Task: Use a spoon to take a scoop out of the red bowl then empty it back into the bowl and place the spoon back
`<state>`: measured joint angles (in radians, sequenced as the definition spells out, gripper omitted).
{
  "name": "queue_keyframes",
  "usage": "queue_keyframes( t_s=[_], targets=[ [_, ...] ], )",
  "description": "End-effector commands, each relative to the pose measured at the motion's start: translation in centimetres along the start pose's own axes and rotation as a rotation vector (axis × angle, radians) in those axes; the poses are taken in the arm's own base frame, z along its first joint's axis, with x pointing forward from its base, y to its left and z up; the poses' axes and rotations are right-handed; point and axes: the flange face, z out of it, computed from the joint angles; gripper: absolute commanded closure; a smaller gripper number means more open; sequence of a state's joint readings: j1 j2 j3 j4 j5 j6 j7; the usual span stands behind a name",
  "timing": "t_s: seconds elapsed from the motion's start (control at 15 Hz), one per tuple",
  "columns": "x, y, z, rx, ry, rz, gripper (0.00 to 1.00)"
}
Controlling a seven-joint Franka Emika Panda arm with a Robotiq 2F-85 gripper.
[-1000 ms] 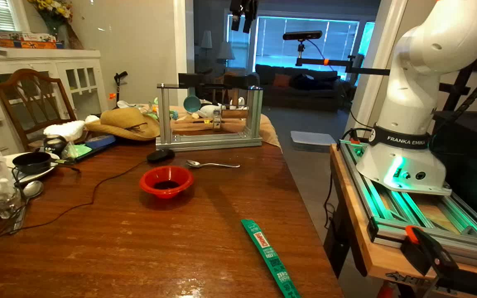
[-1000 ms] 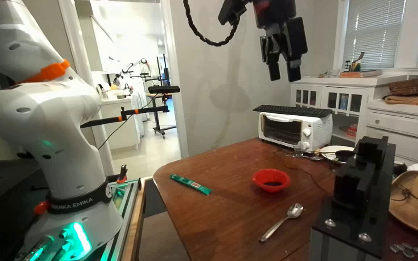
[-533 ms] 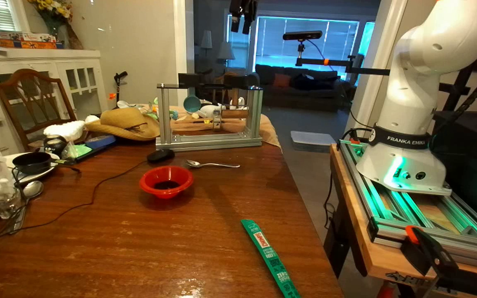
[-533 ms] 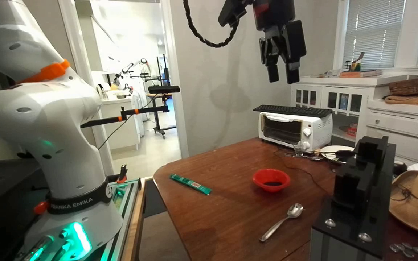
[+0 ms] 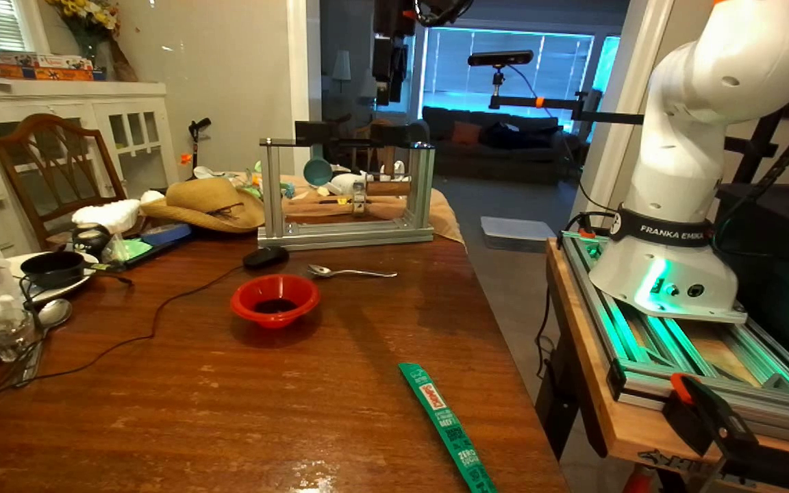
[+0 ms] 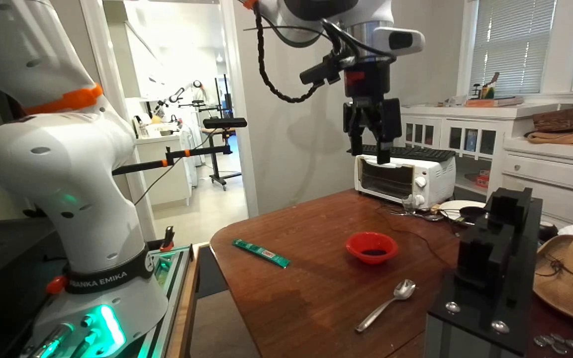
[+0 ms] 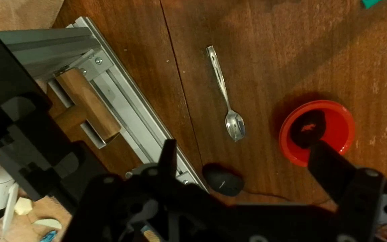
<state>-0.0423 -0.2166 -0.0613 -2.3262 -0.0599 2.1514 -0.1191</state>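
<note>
Foremost in the wrist view, the hand (image 7: 244, 153) is held high above the desk (image 5: 285, 411), its fingers (image 7: 329, 166) spread wide apart. In an exterior view, a green strip (image 5: 446, 424) is laid on the near part of the desk, and behind it the red bowl (image 5: 275, 287) is set upright, with something dark (image 5: 277, 306) seen in its bottom. Farther back, the spoon (image 5: 352, 273) is laid flat on the desk, near the red bowl but apart from it, its scoop end turned toward a black mouse (image 5: 266, 257). Just beyond these, a metal frame (image 5: 346, 239) is stood on the desk, and beside it a straw hat (image 5: 206, 202) is seen.
</note>
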Motion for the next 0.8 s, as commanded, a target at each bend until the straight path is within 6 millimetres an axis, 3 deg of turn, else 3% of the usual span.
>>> queue_keyframes(
  t_s=[0.0,0.47,0.73],
  targets=[
    [1.2,0.2,5.0,0.020,-0.035,-0.074,0.00],
    [2.8,-1.0,13.2,0.017,-0.095,-0.241,0.00],
    [3.6,-1.7,16.3,0.014,-0.052,-0.229,0.00]
  ],
)
